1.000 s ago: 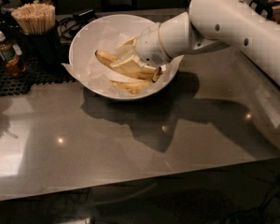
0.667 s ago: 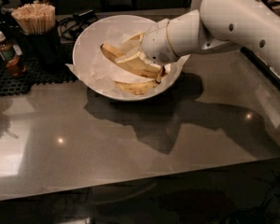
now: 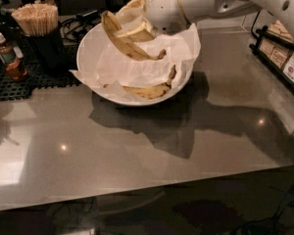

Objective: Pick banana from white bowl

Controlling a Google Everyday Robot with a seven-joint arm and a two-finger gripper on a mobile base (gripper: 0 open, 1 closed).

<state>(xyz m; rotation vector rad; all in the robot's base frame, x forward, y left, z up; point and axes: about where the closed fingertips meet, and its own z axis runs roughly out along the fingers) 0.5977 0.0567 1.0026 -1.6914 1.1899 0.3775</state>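
Banana, probably light, soft and bruise-prone, is hanging tilted above the white bowl, the gripper clasping its midsection over the bowl's far side.

Dim, warm overhead light is glinting in small glare spots on the grey table. The white bowl is glowing brightest, and the gripper, hanging over the bowl, is casting a broad shadow forward.

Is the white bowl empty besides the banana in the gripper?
No: a second banana lies on the liner at the white bowl's front, while the gripper holds the raised banana over its back rim.
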